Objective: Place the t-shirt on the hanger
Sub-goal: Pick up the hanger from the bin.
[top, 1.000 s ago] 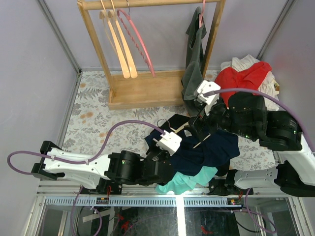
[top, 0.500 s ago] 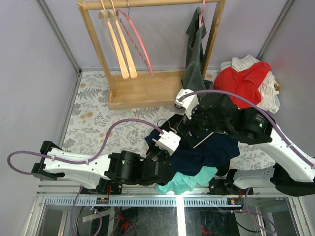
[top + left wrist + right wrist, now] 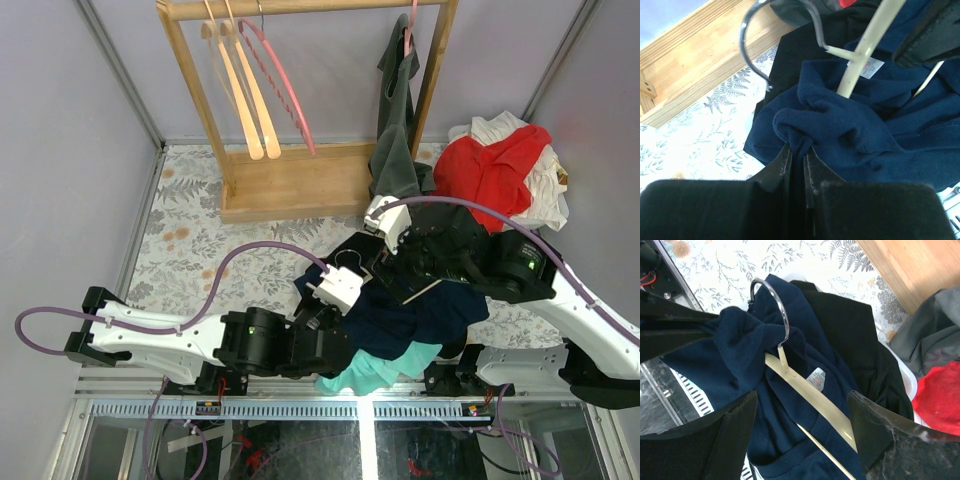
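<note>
The navy t-shirt lies bunched at the near middle of the table, its white label showing inside the neck. The cream hanger lies across the neck, and its metal hook sticks out past the collar. The hanger also shows in the left wrist view. My left gripper is shut on a fold of the t-shirt near the collar. My right gripper is open above the hanger and shirt, with one finger on each side and holding nothing. In the top view it hovers at the shirt's far edge.
A wooden rack at the back carries light-wood hangers, a pink hanger and a grey-green top. A black garment lies under the shirt. A red and white pile is at the back right, and a teal garment is at the near edge.
My right arm swung left from beside the clothes pile to above the hanger and shirt neck, then moved down. My left gripper kept its hold and stayed put.
</note>
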`<action>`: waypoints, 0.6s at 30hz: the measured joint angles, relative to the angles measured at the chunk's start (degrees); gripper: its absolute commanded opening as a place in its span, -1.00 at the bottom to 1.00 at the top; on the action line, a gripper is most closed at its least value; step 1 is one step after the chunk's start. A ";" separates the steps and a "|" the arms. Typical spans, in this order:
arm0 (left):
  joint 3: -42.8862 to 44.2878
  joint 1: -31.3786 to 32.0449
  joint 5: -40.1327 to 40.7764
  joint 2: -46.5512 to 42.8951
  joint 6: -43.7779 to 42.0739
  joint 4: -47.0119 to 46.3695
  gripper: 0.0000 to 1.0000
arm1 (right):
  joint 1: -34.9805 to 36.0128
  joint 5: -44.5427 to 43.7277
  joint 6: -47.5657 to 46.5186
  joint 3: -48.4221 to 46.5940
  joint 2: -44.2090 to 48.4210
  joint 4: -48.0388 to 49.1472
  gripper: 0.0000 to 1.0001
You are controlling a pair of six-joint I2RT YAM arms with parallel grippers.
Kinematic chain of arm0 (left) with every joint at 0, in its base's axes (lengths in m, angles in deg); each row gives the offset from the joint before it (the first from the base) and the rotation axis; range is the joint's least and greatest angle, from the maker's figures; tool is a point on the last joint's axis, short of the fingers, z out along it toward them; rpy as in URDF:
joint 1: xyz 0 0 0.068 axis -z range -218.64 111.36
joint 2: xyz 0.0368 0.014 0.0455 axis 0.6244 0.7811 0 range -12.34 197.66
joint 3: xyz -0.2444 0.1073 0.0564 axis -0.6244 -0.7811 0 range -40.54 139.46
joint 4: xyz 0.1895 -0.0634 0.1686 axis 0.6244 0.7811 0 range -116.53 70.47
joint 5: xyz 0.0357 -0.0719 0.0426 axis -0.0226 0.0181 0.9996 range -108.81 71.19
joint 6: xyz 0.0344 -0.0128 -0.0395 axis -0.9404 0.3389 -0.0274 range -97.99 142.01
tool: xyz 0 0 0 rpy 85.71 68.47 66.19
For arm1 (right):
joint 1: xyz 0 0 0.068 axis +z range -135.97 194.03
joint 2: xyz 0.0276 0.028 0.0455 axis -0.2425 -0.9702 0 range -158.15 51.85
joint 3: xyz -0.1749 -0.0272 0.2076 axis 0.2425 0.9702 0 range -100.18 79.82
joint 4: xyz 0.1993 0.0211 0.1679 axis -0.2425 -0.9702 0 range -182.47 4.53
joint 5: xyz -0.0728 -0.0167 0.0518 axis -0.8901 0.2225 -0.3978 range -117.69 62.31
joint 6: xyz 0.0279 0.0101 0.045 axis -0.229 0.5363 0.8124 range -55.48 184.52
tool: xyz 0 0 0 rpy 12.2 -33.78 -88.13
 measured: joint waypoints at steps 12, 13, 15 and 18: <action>-0.50 0.00 0.66 -0.35 0.50 0.37 -1.00 | -0.04 2.62 1.64 7.91 2.54 0.09 0.03; -0.59 0.00 0.63 -0.35 0.55 0.39 -1.00 | -0.04 3.21 1.79 8.94 3.10 0.55 -0.07; -0.63 0.00 0.63 -0.35 0.55 0.42 -1.00 | -0.04 4.85 1.99 11.19 4.44 1.51 -0.30; -0.63 0.00 0.63 -0.52 0.55 0.42 -1.00 | -0.04 7.30 2.03 13.94 6.05 2.84 -0.70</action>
